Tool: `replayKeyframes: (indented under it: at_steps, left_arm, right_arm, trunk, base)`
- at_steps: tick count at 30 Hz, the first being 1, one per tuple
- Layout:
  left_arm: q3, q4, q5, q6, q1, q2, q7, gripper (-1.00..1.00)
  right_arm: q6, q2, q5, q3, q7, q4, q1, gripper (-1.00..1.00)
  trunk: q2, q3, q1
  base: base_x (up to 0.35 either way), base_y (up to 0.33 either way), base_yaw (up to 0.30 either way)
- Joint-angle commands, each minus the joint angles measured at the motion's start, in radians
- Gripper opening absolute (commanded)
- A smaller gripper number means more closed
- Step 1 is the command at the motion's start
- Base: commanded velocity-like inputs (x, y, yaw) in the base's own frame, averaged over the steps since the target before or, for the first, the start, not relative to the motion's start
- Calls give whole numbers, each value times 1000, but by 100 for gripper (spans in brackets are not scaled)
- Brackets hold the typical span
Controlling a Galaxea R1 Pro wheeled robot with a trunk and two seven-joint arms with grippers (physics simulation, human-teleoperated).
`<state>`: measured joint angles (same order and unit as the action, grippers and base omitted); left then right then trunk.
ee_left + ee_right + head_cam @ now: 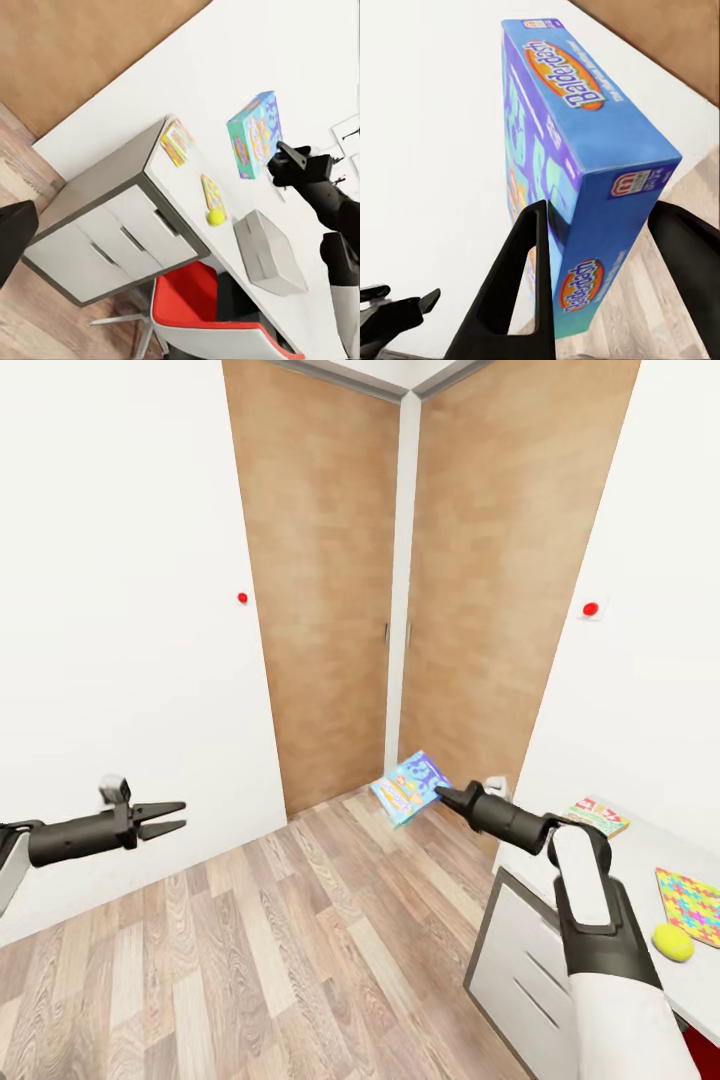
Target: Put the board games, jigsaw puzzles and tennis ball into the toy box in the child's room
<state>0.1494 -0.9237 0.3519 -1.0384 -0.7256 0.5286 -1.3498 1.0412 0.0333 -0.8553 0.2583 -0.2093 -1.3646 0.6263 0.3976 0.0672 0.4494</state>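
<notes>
Now right gripper (441, 795) clamps blue board game (409, 787), box held in air before wooden doors (330, 590), beside table (640, 840). Left gripper (170, 817) holds nothing, fingers parted, over wood floor (280, 950). On table: second board game (597, 816), jigsaw puzzle (690, 905), tennis ball (673, 942) just beside puzzle, grey toy box (268, 251).

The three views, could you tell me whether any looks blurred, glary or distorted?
Head view: even flat lighting, straight edges of the wooden doors splay like a wide lens. Left wrist view: sharp, tilted, soft shadow under the desk. Right wrist view: the board game is crisp, near fingers dark.
</notes>
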Motion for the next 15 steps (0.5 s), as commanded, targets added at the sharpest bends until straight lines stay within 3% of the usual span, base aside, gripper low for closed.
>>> replayKeyframes:
  at_steps: [1,6,15]
  left_arm:
    - [-14,10,0,-9,-24,-1,-2,100]
    - [-68,56,-5,-9,-93,-1,-2,100]
    - [-82,71,0,-9,-104,-4,-9,100]
  right_arm:
    - [6,-18,-2,10,10,23,17,-100]
    - [6,-98,-58,22,42,132,68,-100]
    - [6,-227,-314,18,47,137,66,-100]
  trunk:
    - [2,3,1]
    - [2,3,1]
    - [2,3,1]
  base:
    - [0,0,0]
    - [0,0,0]
    - [0,0,0]
